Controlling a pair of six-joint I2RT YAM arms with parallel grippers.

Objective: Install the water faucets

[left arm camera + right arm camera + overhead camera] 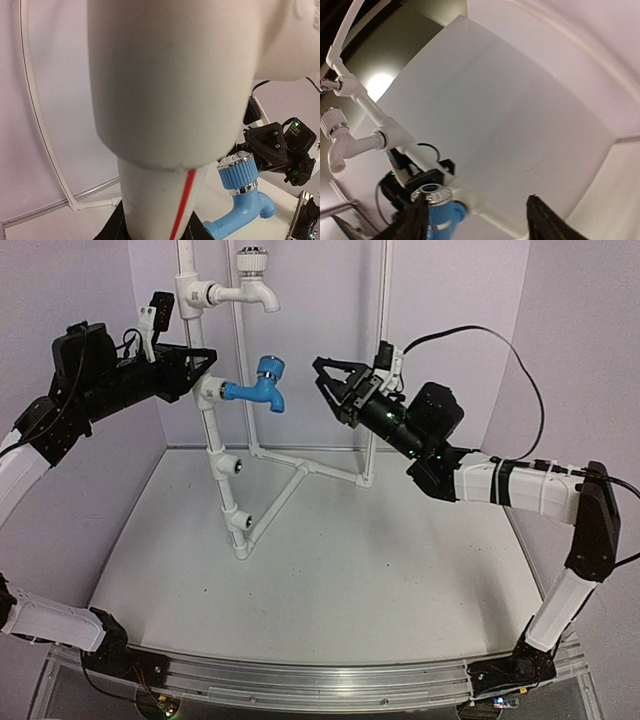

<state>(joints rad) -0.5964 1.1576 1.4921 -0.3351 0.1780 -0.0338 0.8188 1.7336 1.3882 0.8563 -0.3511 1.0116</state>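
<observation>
We note the right claw (pixel 326 387) wide open and empty, just short of the bright blue plastic faucet (pixel 264 386) seated in the white pipe frame (pixel 225 490). The white silvery-knobbed faucet (pixel 257 280) sits above. The left claw (pixel 203 365) appears clamped on the frame's upright.

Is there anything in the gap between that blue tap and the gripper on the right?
Nothing. In the top view, the stretch between the blue faucet and the open right gripper is bare, with only the back wall behind it.
</observation>
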